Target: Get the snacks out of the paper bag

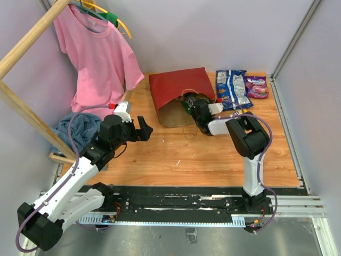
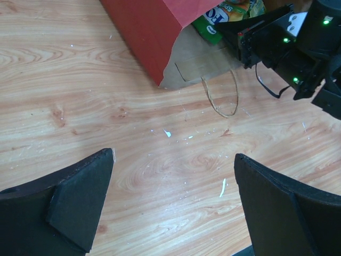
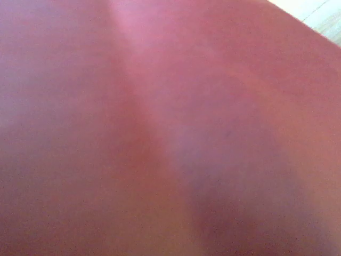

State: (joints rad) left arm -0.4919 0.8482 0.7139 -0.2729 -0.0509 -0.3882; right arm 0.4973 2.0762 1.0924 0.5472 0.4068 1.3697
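The red paper bag point(image 1: 178, 85) lies on its side at the back of the table, its brown mouth toward the arms. My right gripper point(image 1: 193, 108) reaches into that mouth, beside a green snack packet point(image 2: 209, 25) and an orange one point(image 2: 240, 8). Its fingertips are hidden, and what they touch cannot be seen. The right wrist view is filled by the blurred red paper bag point(image 3: 170, 128). A blue-white cookie bag point(image 1: 232, 88) and a purple packet point(image 1: 257, 86) lie on the table right of the bag. My left gripper point(image 2: 175, 154) hovers wide open over bare wood, left of the bag.
A pink shirt point(image 1: 98, 58) hangs from a wooden rail point(image 1: 26, 42) at the back left, above a blue cloth heap point(image 1: 77, 130). The bag's twisted handle point(image 2: 221, 98) loops onto the table in front of its mouth. Walls close in on the back and both sides.
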